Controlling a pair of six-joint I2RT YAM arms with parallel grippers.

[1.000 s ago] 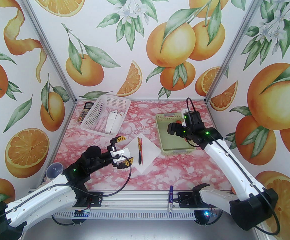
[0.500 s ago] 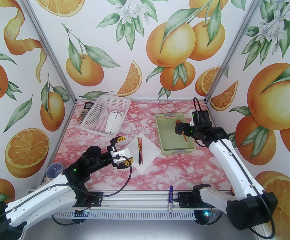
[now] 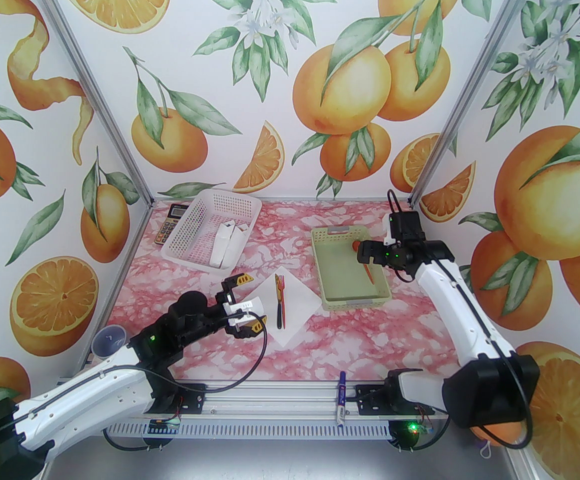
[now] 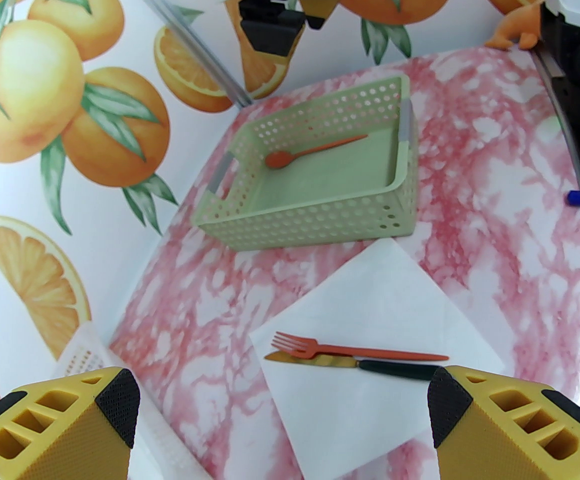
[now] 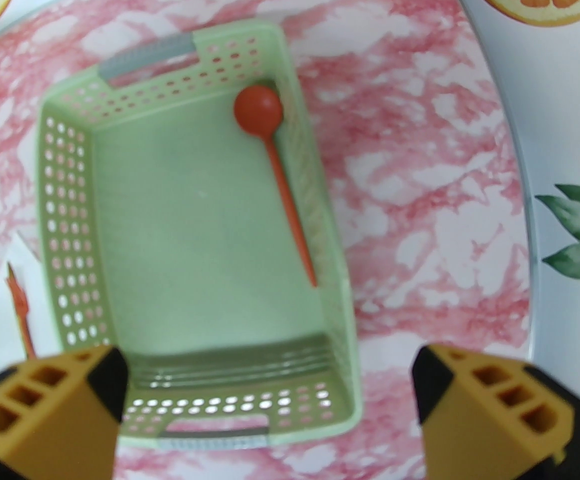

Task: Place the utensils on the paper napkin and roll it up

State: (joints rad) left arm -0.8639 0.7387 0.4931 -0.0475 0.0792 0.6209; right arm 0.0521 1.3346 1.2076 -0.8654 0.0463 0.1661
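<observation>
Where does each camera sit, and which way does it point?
Top external: high behind the robot, looking down over the pink marbled table; white left arm, right arm and open left pincer show.
Left wrist: on the left arm, facing rightward over the white paper napkin to the pale green perforated basket; its yellow fingertips show.
Right wrist: above that basket, looking down; open right pincer shows.
Shared: both wrist views catch the orange-red plastic spoon inside the basket.
</observation>
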